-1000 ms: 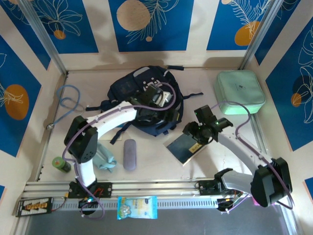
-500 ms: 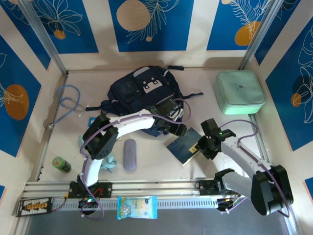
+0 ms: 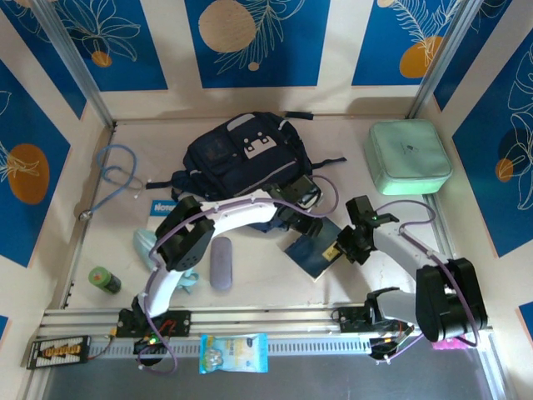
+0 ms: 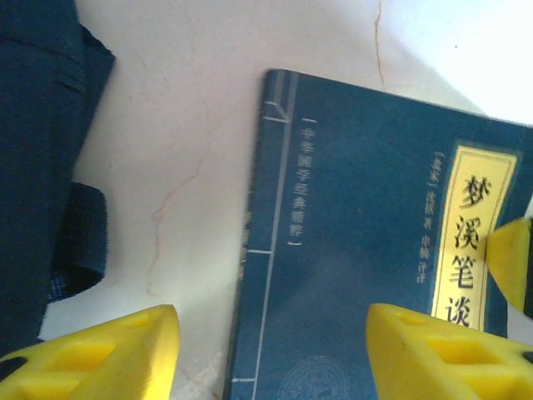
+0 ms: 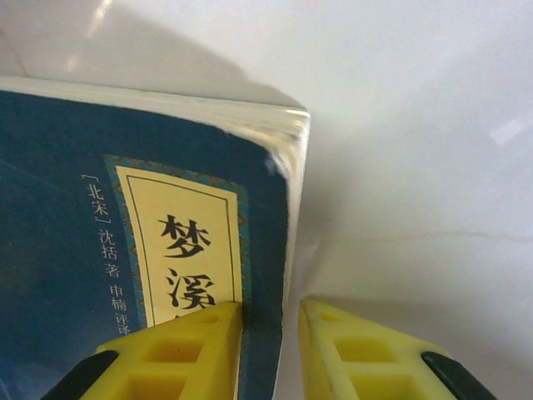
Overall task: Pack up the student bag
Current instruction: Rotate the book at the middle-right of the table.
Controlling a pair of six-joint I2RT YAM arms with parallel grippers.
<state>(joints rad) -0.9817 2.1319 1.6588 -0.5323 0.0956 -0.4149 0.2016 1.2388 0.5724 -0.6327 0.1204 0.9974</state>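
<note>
- We see the large dark navy fabric student bag (image 3: pixel 237 154) lying by the far edge of the tabletop (image 3: pixel 350 137), near its middle.
- Our right gripper (image 5: pixel 271 321) is at the edge of the dark blue paperback book (image 5: pixel 83 208).
- Our left gripper (image 4: pixel 275 333) hangs above that book, fingers spread apart.

White links and black joint housings are seen on the left arm (image 3: pixel 237 212) and the right arm (image 3: pixel 404 250). Purple cables (image 3: pixel 414 207) are looped alongside. Yellow hollow-ribbed fingers (image 4: pixel 433 350) are fitted to the left end effector (image 4: pixel 273 333) and the right end effector (image 5: pixel 271 312).
</note>
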